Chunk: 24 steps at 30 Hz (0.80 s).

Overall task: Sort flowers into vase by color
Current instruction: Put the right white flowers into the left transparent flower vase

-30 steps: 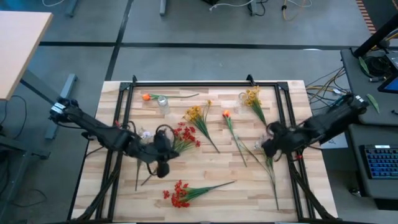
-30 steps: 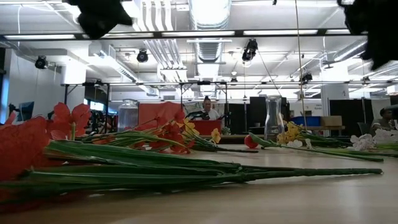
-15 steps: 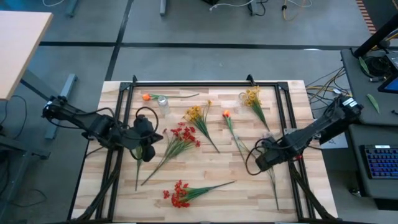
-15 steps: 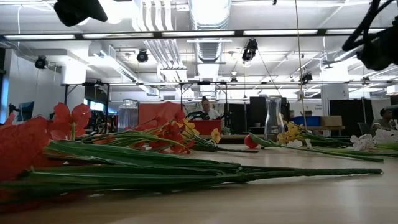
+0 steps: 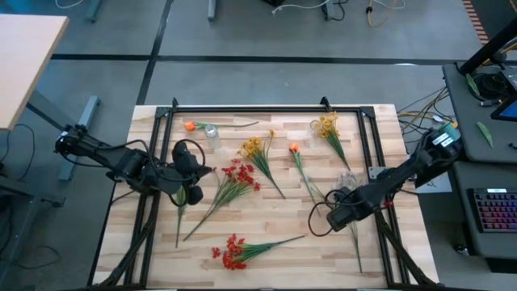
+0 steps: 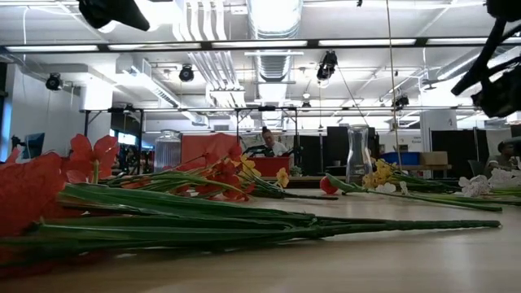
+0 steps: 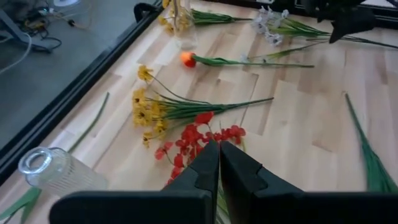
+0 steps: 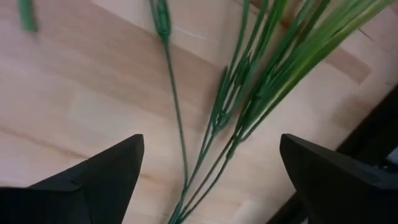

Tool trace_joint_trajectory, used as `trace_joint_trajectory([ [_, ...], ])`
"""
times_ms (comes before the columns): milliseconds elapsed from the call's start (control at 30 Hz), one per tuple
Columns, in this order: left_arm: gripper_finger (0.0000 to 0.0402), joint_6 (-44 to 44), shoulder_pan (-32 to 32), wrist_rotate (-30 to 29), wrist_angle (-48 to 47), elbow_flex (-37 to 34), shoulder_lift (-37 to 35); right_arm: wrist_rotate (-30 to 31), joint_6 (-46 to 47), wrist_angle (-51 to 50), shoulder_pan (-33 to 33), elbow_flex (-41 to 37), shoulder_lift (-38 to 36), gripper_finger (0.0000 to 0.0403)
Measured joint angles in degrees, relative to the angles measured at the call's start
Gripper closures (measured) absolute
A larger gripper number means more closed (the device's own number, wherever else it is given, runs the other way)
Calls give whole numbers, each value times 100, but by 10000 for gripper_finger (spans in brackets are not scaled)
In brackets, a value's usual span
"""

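Right gripper (image 5: 333, 217) is seen low and right of centre in the high view, fingers spread wide over a bundle of green stems (image 8: 249, 93), with nothing held between them. In its wrist view the stems are framed between the two dark fingers (image 8: 99, 171), so a grab of that spray looks like the step being set up (a guess only). Left gripper (image 5: 187, 194) is parked at the left of the table, and its fingers (image 7: 205, 168) are pressed together on nothing, just short of the red spray (image 7: 202, 134).

Not much can be called done yet. All the flowers are seen lying flat on the table (image 5: 266, 218): the red spray at centre, a second red one (image 5: 234, 250) at lower centre, a yellow spray (image 5: 254, 148) above centre, a single orange bloom (image 5: 293, 148) beside it, and another yellow cluster (image 5: 327, 125) at the upper right. One clear vase (image 5: 212, 134) is standing upright at the upper left, empty as far as can be told, with an orange bloom (image 5: 189, 126) next to it. A second vase (image 6: 356, 152) is seen standing upright in the low view by the upper-right yellow cluster; whether anything has been put in it can't be told. So pretty much the whole sort is left, going by these views.
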Motion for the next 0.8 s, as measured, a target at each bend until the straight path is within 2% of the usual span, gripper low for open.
trace_joint_trajectory([
  [167, 402, 123, 0, -40, 0, 0, 52, 19, 49, 391, 0, -213, 289, 38],
  [300, 402, 146, 0, -43, 2, 0, 113, 54, 36, 562, 0, -238, 412, 70],
  [500, 402, 149, 0, -71, 2, 0, 243, 118, 161, 657, 2, -242, 389, 159],
  [667, 402, 138, 0, -497, 5, -2, 333, 174, 289, 640, 2, -248, 389, 247],
  [800, 402, 166, 0, -565, 5, -2, 372, 224, 371, 589, 2, -256, 389, 310],
])
